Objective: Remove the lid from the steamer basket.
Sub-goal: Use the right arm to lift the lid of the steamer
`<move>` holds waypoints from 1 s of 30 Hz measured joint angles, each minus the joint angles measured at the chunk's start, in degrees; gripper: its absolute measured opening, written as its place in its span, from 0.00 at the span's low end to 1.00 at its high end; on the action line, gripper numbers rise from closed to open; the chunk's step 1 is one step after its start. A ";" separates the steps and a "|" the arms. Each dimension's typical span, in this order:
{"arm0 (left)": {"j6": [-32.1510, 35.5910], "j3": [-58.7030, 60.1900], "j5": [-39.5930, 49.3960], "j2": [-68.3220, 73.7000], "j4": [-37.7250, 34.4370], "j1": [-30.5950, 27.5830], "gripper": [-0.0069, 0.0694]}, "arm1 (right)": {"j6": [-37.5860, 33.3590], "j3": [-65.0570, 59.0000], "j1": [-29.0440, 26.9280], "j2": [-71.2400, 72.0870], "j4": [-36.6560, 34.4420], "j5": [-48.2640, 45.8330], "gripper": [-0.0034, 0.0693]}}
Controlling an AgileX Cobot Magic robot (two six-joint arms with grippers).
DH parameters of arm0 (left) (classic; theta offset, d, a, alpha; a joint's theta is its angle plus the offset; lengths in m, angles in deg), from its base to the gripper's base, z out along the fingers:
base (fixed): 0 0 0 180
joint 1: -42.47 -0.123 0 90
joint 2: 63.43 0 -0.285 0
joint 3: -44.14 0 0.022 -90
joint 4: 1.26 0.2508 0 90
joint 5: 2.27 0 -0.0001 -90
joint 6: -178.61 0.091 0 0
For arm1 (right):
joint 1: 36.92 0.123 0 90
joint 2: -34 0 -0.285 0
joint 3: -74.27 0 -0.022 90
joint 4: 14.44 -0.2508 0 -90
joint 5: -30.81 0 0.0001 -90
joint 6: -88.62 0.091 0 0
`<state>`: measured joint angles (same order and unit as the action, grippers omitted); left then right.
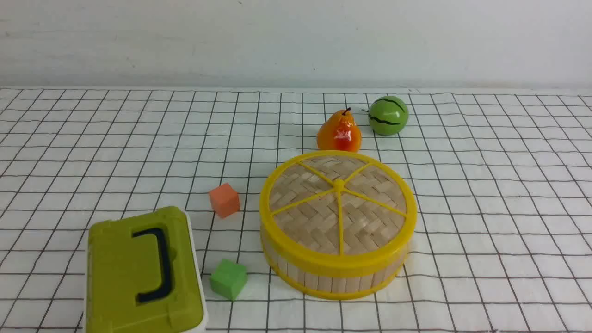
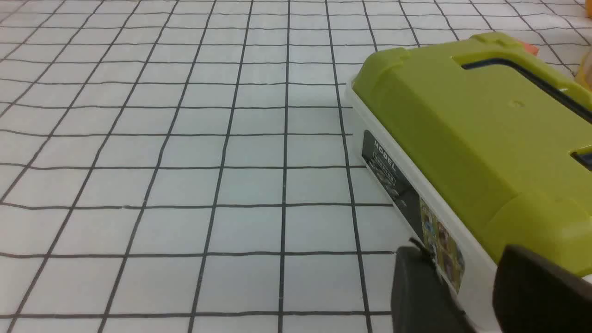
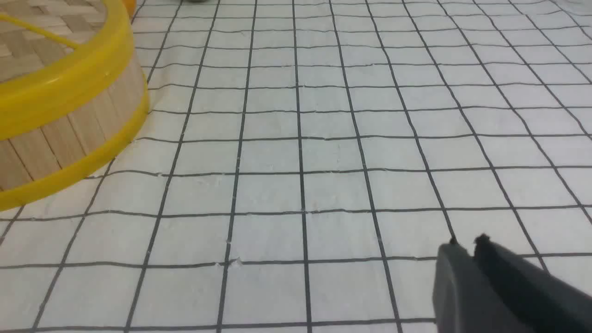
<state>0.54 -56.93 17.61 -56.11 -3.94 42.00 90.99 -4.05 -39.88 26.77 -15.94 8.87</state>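
The lid (image 1: pixel 337 203) sat closed on the steamer basket (image 1: pixel 323 275), slightly right of the middle in the front view. A pear (image 1: pixel 339 132) stood at its 12 o'clock and a green ball (image 1: pixel 388 115) at 1 o'clock. Neither arm showed in that view.

The right gripper (image 3: pixel 467 240) hung over bare cloth (image 3: pixel 323 185) with the basket's wall off to one side, its jaws pressed nearly together. The left gripper (image 2: pixel 460 252) had its jaws apart beside the green box (image 1: pixel 138 273), which lay at the basket's 8 o'clock.

The right arm looked the better choice. It would need to spread its jaws first, pinch the yellow rim (image 1: pixel 409 217) at 3 o'clock, then lift straight up, since the light basket might rise with a tilted lid.
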 joint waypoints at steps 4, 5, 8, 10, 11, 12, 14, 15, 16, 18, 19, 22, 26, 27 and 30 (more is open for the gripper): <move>0.00 0.00 0.00 0.00 0.00 0.00 0.40 | 0.00 0.00 0.00 0.00 0.00 0.00 0.13; 0.00 0.00 0.00 0.00 0.00 0.00 0.40 | 0.00 0.00 0.00 0.00 0.00 0.00 0.13; 0.00 0.00 0.00 0.00 0.00 0.00 0.40 | 0.00 0.00 0.00 0.00 0.00 0.00 0.14; 0.00 0.00 0.00 0.00 0.00 0.00 0.40 | 0.00 0.00 0.00 0.00 0.00 0.00 0.14; 0.00 0.00 0.00 0.00 0.00 0.00 0.40 | 0.00 0.00 0.00 0.00 0.00 0.00 0.14; 0.00 0.00 0.00 0.00 0.00 0.00 0.40 | 0.00 0.00 0.00 0.00 0.00 0.00 0.15; 0.00 0.00 0.00 0.00 0.00 0.00 0.40 | 0.00 0.00 0.00 0.00 0.00 0.00 0.15; 0.00 0.00 0.00 0.00 0.00 0.00 0.40 | 0.00 0.00 0.00 0.00 0.00 0.00 0.15; 0.00 0.00 0.00 0.00 0.00 0.00 0.40 | 0.00 0.00 0.00 0.00 0.00 0.00 0.15; 0.00 0.00 0.00 0.00 0.00 0.00 0.40 | 0.00 0.00 0.00 0.00 0.00 0.00 0.15; 0.00 0.00 0.00 0.00 0.00 0.00 0.40 | 0.00 0.00 0.00 0.00 0.00 0.00 0.16; 0.00 0.00 0.00 0.00 0.00 0.00 0.40 | 0.00 0.00 0.00 0.00 0.00 0.00 0.16; 0.00 0.00 0.00 0.00 0.00 0.00 0.40 | 0.00 0.00 0.00 0.00 1.18 0.00 0.17; 0.00 0.00 0.00 0.00 0.00 0.00 0.40 | 0.00 0.00 0.00 0.00 1.50 0.00 0.17; 0.00 0.00 0.00 0.00 0.00 0.00 0.40 | 0.00 0.00 0.00 0.00 2.18 0.00 0.18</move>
<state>0.54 -56.93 17.61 -56.11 -3.94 42.00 90.99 -4.05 -39.88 26.77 -13.77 8.87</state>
